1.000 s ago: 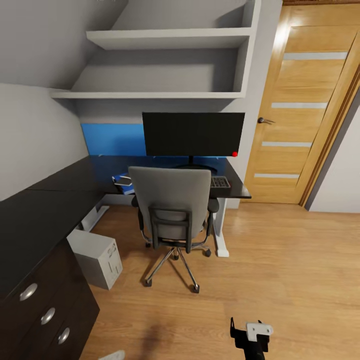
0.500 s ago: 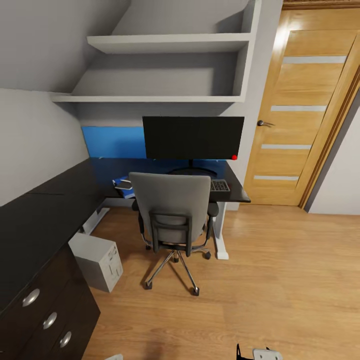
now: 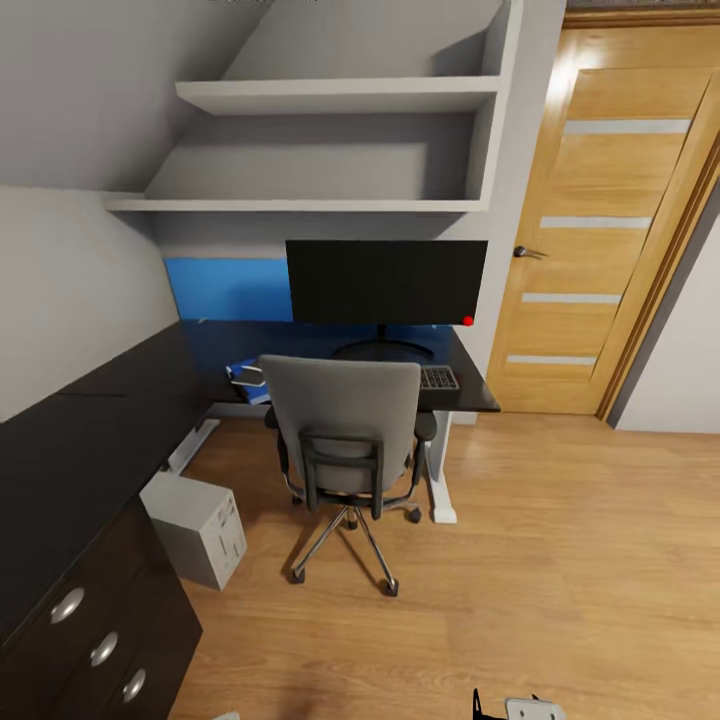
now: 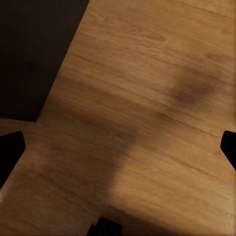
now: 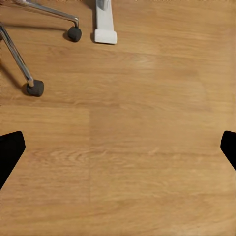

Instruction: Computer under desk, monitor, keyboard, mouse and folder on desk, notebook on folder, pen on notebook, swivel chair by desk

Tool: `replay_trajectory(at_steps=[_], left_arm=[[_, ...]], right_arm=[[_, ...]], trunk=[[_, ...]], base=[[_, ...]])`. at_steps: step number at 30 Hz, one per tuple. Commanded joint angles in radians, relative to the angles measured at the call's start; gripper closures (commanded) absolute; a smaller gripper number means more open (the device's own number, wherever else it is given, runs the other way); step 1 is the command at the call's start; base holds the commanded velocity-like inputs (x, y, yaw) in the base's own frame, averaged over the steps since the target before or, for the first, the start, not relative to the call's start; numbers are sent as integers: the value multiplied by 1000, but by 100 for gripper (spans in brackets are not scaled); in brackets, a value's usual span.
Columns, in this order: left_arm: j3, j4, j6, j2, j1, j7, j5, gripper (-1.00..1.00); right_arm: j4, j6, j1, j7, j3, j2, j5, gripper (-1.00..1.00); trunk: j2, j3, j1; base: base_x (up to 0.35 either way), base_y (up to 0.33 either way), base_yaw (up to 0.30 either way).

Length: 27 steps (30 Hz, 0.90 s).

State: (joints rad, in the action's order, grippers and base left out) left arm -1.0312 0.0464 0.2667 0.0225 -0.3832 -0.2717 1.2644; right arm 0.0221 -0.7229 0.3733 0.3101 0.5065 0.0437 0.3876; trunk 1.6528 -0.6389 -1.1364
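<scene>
The swivel chair (image 3: 345, 430) stands with its grey back toward me, pushed up to the black L-shaped desk (image 3: 90, 420). On the desk stands the monitor (image 3: 386, 280). The right end of the keyboard (image 3: 440, 377) shows past the chair back. A bright blue folder (image 3: 243, 388) with something white on it peeks out left of the chair; it rests on the desk top. The light grey computer (image 3: 195, 525) sits on the floor under the desk. My right gripper (image 5: 118, 147) and left gripper (image 4: 118, 147) hang open over bare floor. Mouse and pen are hidden.
A wooden door (image 3: 600, 230) is to the right of the desk, white wall shelves (image 3: 330, 150) above it. Dark drawers with silver knobs (image 3: 100, 650) stand close on my left. A white desk leg (image 5: 104, 22) and chair castors (image 5: 35, 88) are on the wooden floor ahead.
The whole head picture has shifted down slightly, so the camera has moved. My right gripper has sunk to the bottom edge of the head view.
</scene>
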Motion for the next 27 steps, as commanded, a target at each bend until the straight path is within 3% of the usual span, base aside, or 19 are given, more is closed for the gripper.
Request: replay_trajectory(at_steps=[1,27], left_arm=[[-8,1,2,0,0,-6,6,-100],[-6,0,-3,0,0,-6,6,-100]], right_arm=[[2,-3,1,5,9,1,4,-100],[2,-3,1,5,8,1,4,-100]], trunk=[[-7,2,4],[-189,84,104]], base=[[0,0,0],[0,0,0]])
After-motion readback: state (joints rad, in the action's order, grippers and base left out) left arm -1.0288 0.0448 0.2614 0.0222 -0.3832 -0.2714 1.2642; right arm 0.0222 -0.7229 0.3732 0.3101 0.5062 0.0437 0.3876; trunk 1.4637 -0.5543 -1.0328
